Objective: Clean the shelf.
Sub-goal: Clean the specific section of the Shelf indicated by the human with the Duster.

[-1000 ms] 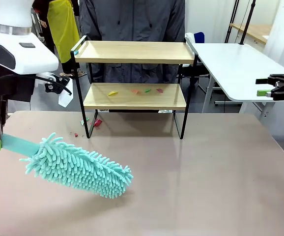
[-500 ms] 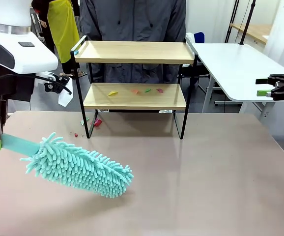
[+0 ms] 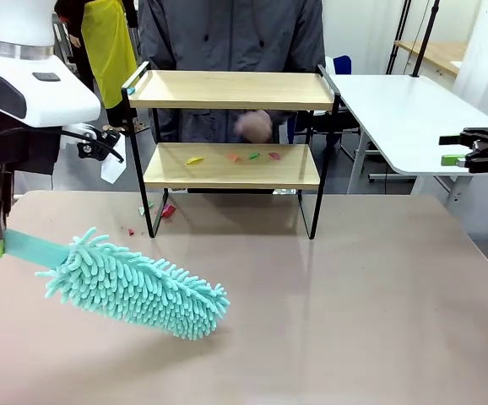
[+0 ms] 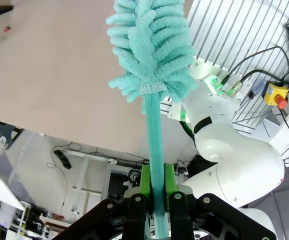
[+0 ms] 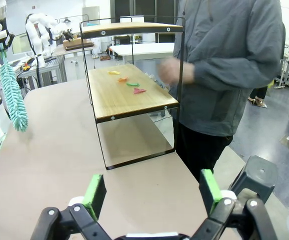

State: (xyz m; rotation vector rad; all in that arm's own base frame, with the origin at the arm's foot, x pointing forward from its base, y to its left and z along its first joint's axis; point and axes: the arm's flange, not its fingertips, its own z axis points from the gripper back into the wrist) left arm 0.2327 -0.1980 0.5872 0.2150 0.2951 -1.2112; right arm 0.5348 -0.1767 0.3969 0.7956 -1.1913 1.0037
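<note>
Left end effector (image 4: 157,186) clamped on fluffy teal duster (image 3: 134,287); right end effector (image 5: 152,192) apart. Best sweep flat along lower board of black-framed wooden shelf (image 3: 227,89), clearing coloured scraps (image 3: 252,155), avoiding person's hand (image 3: 254,126).

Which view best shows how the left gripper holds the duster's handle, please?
The left wrist view: the left gripper clamps the teal handle close up. The front view has it at the picture's edge; the right wrist view, tiny and far off.
</note>
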